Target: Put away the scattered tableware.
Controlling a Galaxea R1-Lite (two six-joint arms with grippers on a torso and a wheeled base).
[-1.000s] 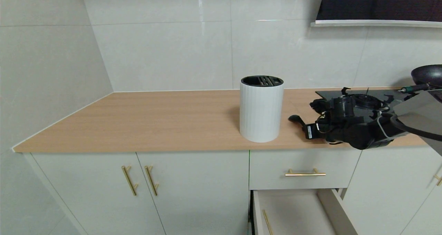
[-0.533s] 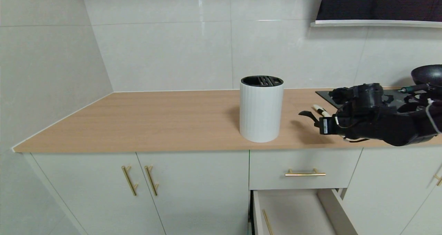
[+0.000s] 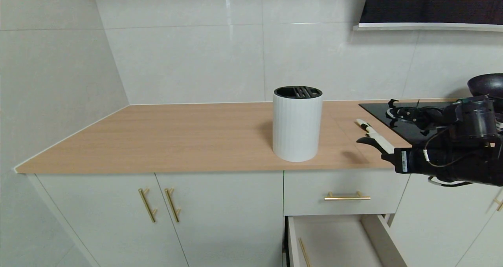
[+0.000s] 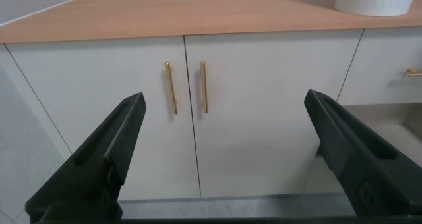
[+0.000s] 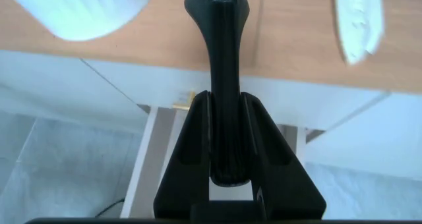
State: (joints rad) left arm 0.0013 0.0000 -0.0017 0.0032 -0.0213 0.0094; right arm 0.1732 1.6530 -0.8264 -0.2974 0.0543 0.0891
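My right gripper [image 3: 393, 157] hovers over the front edge of the wooden counter [image 3: 188, 137], to the right of the white ribbed utensil holder [image 3: 297, 123]. It is shut on a black utensil [image 3: 367, 141] whose rounded end points toward the holder. In the right wrist view the fingers [image 5: 191, 128] clamp that black utensil [image 5: 223, 66], with the holder [image 5: 79, 10] and a white knife [image 5: 356, 20] beyond. The white knife [image 3: 373, 132] lies on the counter beside the stove. My left gripper [image 4: 224, 105] is open, low in front of the cabinet doors [image 4: 191, 118].
A black cooktop [image 3: 408, 119] with a dark pan [image 3: 487, 84] sits at the counter's right end, under a range hood [image 3: 428, 8]. Below the counter a drawer [image 3: 334, 239] stands pulled open. The counter left of the holder is bare, ending at a tiled wall.
My right arm has drawn back to the right and toward the counter's front edge with the black utensil in it, uncovering the white knife on the counter.
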